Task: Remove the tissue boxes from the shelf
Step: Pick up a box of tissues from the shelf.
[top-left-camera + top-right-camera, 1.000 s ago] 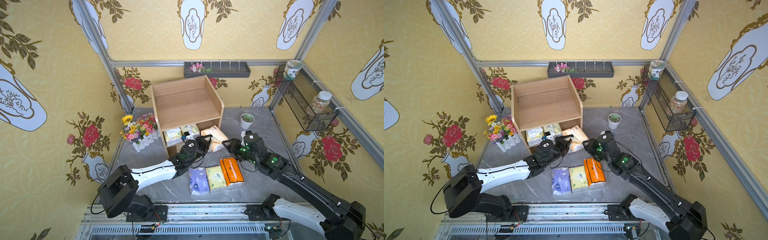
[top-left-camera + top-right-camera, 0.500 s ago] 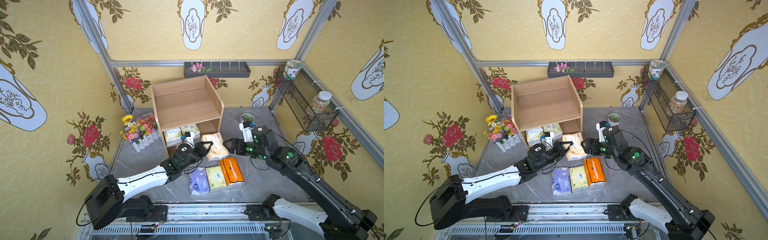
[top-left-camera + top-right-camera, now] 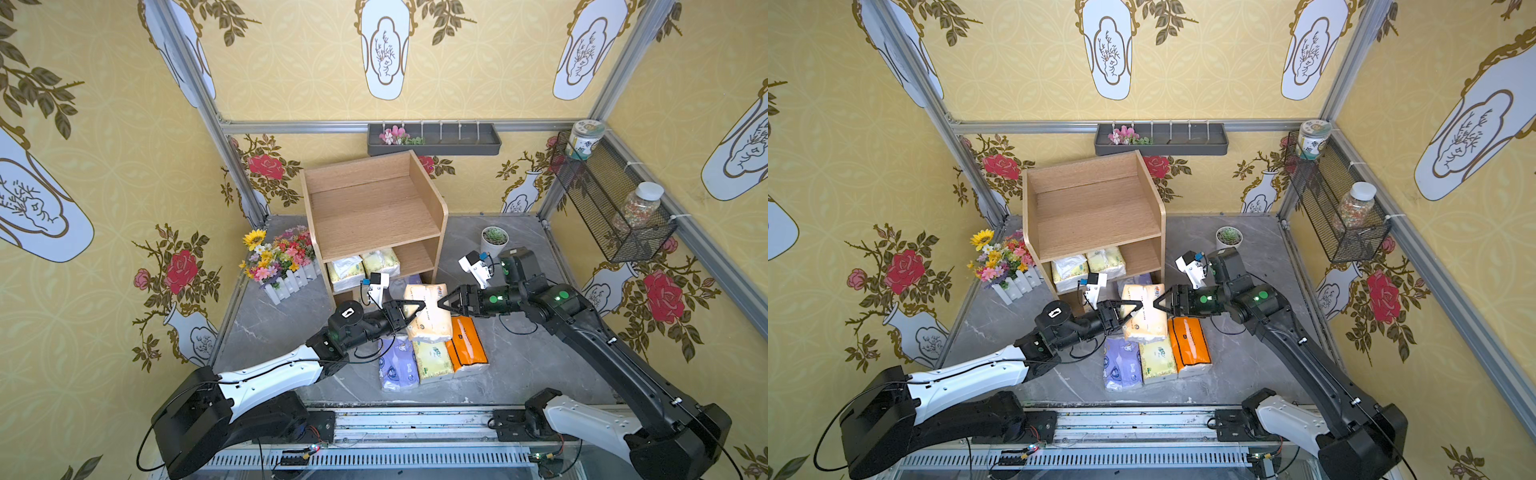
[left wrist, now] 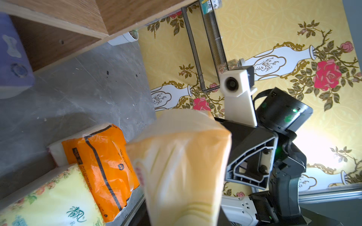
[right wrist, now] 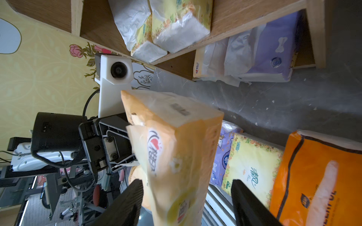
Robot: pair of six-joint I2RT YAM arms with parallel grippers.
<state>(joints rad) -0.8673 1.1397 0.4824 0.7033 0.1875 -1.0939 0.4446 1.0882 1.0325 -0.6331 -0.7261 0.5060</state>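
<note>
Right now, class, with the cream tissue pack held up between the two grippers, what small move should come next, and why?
Probably close the right gripper on the cream pack. Its jaws stand open on either side of the pack's free end, while the left gripper pinches only the opposite end, so the soft pack is carried from one end alone and may sag or swing.
</note>
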